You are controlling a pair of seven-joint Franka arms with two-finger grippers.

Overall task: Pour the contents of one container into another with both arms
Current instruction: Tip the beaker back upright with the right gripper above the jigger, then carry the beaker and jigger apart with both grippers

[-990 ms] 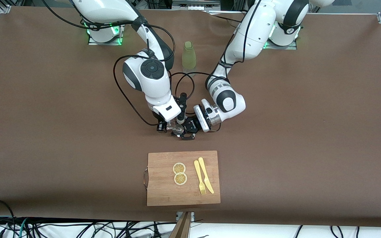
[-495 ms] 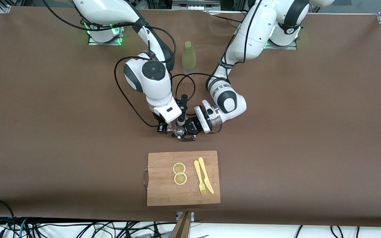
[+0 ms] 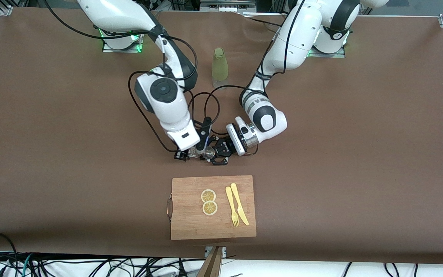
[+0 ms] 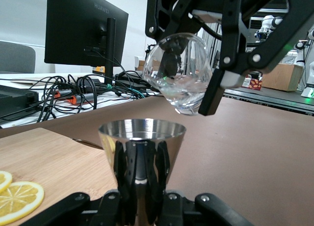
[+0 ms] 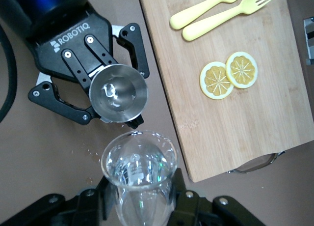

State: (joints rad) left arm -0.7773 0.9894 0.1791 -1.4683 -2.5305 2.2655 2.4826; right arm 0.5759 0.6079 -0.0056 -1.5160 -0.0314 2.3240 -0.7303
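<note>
Nearest the front camera lies the cutting board point(image 3: 213, 207); just past it the left gripper point(image 3: 217, 153), marked ROBOTIQ, clamps the steel cup point(image 5: 118, 93) while the right gripper point(image 3: 191, 153), clasping the glass point(image 4: 179, 71), has barely moved and still holds it tipped above the cup.

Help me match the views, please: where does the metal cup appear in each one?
Front view: metal cup between both grippers, above the board.
Left wrist view: cup low centre, under the glass.
Right wrist view: cup centre, above the glass.
Shared landmark: lemon slices.
</note>
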